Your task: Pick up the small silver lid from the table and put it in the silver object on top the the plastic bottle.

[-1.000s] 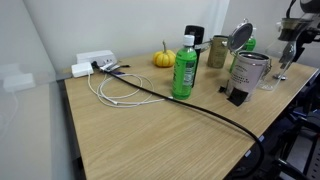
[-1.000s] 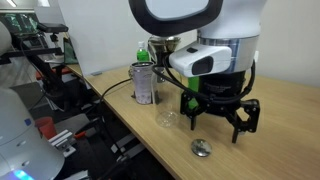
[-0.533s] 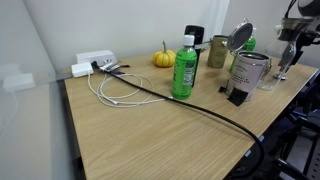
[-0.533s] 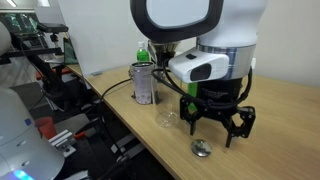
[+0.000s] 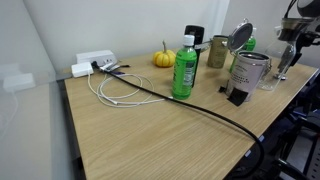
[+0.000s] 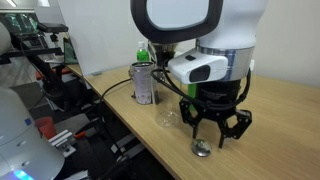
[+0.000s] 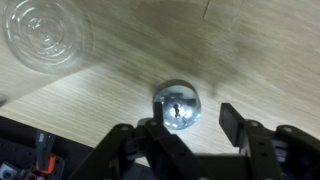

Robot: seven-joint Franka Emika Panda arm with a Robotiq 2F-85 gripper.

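The small silver lid [image 7: 177,103] lies flat on the wooden table, also seen in an exterior view [image 6: 202,149]. My gripper [image 7: 195,130] is open and hangs just above it, with the lid between and slightly ahead of the fingers; it also shows in an exterior view [image 6: 212,137]. The clear plastic bottle [image 7: 45,35] stands close by, seen from above in the wrist view and beside the gripper in an exterior view [image 6: 168,118]. I cannot make out the silver object on its top.
A pale pink can [image 6: 143,83] with a tilted round lid [image 5: 241,36] stands behind the bottle. A green bottle [image 5: 184,68], a small pumpkin [image 5: 163,58], a white power strip [image 5: 95,63] and a black cable [image 5: 190,105] are on the table. The table edge [image 6: 150,140] is close.
My gripper has come down and slightly sideways toward the small silver lid. The lid and the bottle have not moved.
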